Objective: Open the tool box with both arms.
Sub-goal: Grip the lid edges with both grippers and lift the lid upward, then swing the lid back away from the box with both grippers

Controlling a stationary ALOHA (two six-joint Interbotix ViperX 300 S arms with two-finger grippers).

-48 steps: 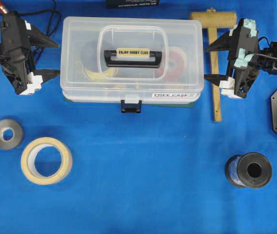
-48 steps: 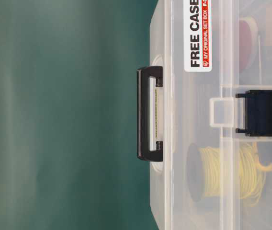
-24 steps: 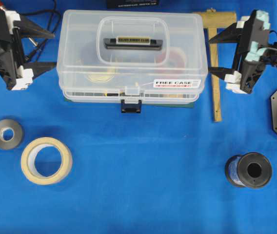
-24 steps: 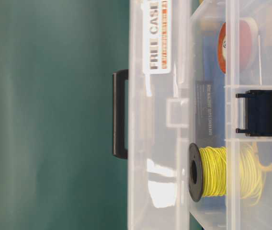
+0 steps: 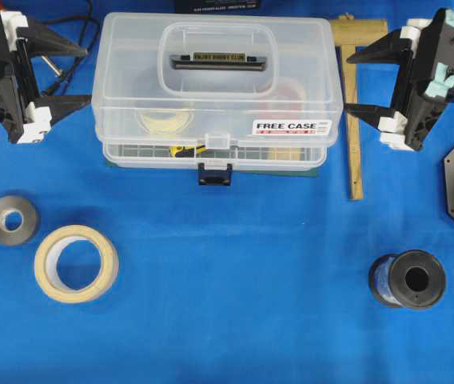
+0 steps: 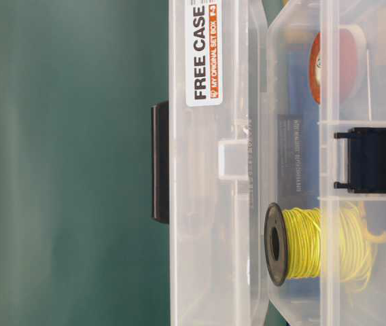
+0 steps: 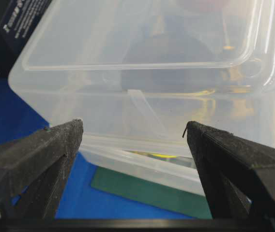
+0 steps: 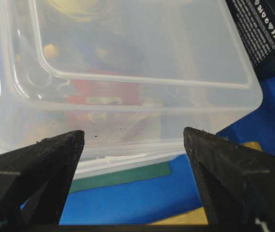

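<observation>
The clear tool box (image 5: 215, 96) stands at the back middle on a green mat, its lid tilted up at the front, with a gap above the base. Its dark blue latch (image 5: 214, 174) hangs loose on the base. The black handle (image 5: 217, 61) lies on the lid. My left gripper (image 5: 88, 76) is open, its fingertips at the lid's left end. My right gripper (image 5: 347, 86) is open, with its tips at the lid's right end. In the wrist views the left gripper (image 7: 135, 130) and right gripper (image 8: 133, 135) frame the lid's lower edge. The table-level view shows the lid (image 6: 213, 204) apart from the base (image 6: 356, 81).
A wooden mallet (image 5: 353, 120) lies right of the box, under my right gripper. A masking tape roll (image 5: 76, 262) and a grey roll (image 5: 12, 220) lie front left, a black spool (image 5: 408, 280) front right. A dark carton (image 5: 215, 5) sits behind the box.
The lid's front edge has risen off the base, leaving the latch free. Both grippers have moved toward the back with the lid's ends and stayed open.
</observation>
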